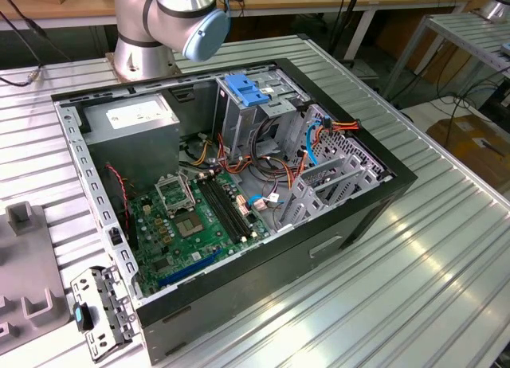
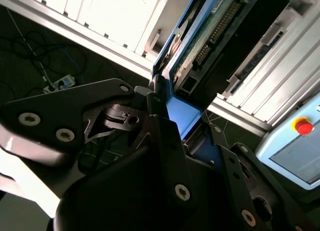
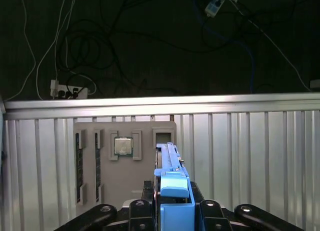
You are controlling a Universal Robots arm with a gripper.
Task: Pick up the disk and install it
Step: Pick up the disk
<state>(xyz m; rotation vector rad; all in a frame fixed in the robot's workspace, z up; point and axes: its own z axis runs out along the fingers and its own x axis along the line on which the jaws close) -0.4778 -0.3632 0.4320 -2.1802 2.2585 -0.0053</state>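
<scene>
- A grey tray lies flat on the ribbed metal table.
- A square processor chip sits in a recess of the tray.
- Dark memory sticks lie in the tray's slots, beside the chip.
- The disk stands edge-on in front of the tray, blue carrier toward the camera.
- The gripper clamps the disk from both sides.
- Beyond the tray, past the table's edge, cables and a power strip lie on dark floor.

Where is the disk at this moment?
In the first wrist view the disk stands edge-on, clamped in the gripper, in front of the grey parts tray lying on the ribbed metal table.
</scene>
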